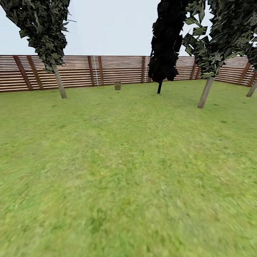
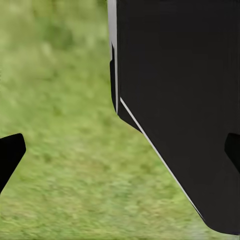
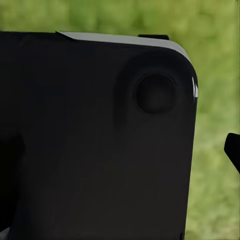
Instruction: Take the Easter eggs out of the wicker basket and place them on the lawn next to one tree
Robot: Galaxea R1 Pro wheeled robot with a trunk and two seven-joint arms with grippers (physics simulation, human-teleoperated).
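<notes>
Grass of the lawn (image 1: 128, 178) lies nearest the head camera, mottled green and running flat to a slatted wooden fence (image 1: 78, 71). Far off, just before the fence, stands a small brownish object (image 1: 117, 85), possibly the wicker basket; too small to confirm, and no eggs can be made out. Pale-trunked trees stand at left (image 1: 59, 80) and right (image 1: 206, 92), with a narrow dark tree (image 1: 164, 46) between them. In the left wrist view, one dark fingertip (image 2: 10, 155) shows over blurred grass beside a large black robot panel (image 2: 180, 100). Whether either arm's fingers are open or closed cannot be told.
</notes>
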